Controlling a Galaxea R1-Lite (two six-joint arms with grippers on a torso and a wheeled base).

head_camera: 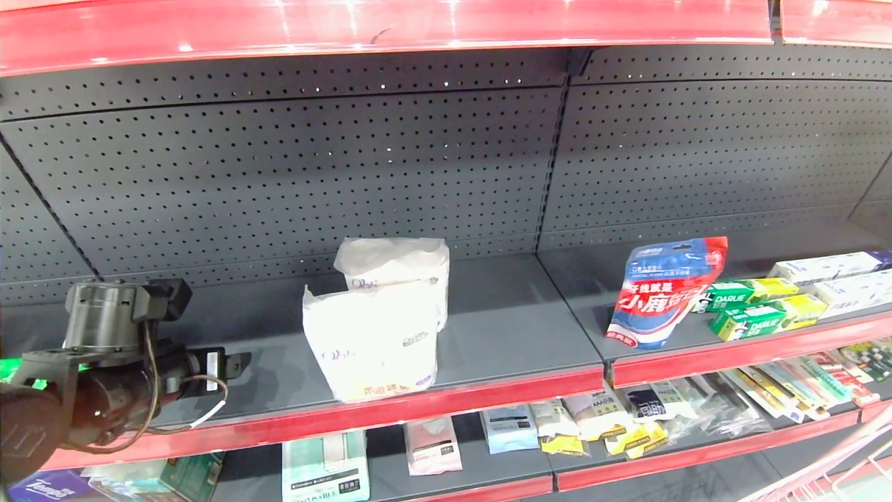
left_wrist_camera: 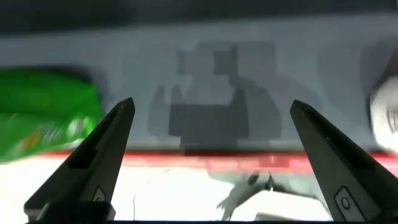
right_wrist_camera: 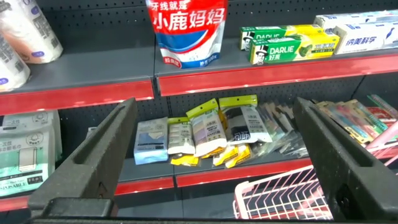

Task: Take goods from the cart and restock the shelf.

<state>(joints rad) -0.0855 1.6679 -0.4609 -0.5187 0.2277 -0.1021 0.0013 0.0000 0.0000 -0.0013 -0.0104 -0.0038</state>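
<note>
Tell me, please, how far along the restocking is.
Looks done: two white packs and a pouch stand on the shelf. In hand: nothing; left gripper and right gripper are open, empty. Left: fetching more from the cart; its contents are hidden.

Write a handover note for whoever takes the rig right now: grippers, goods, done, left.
Left gripper: open, empty, at the left end of the shelf, by its front edge.
Right gripper: open, empty, facing the shelves, with the pink cart close by.
Goods: two white packs stand mid-shelf, one behind the other. A red and blue pouch and green boxes are in the right bay.
Done: those goods are on the shelf.
Left: much of the shelf is bare. The cart's load is hidden, so check it before picking the next item.
</note>
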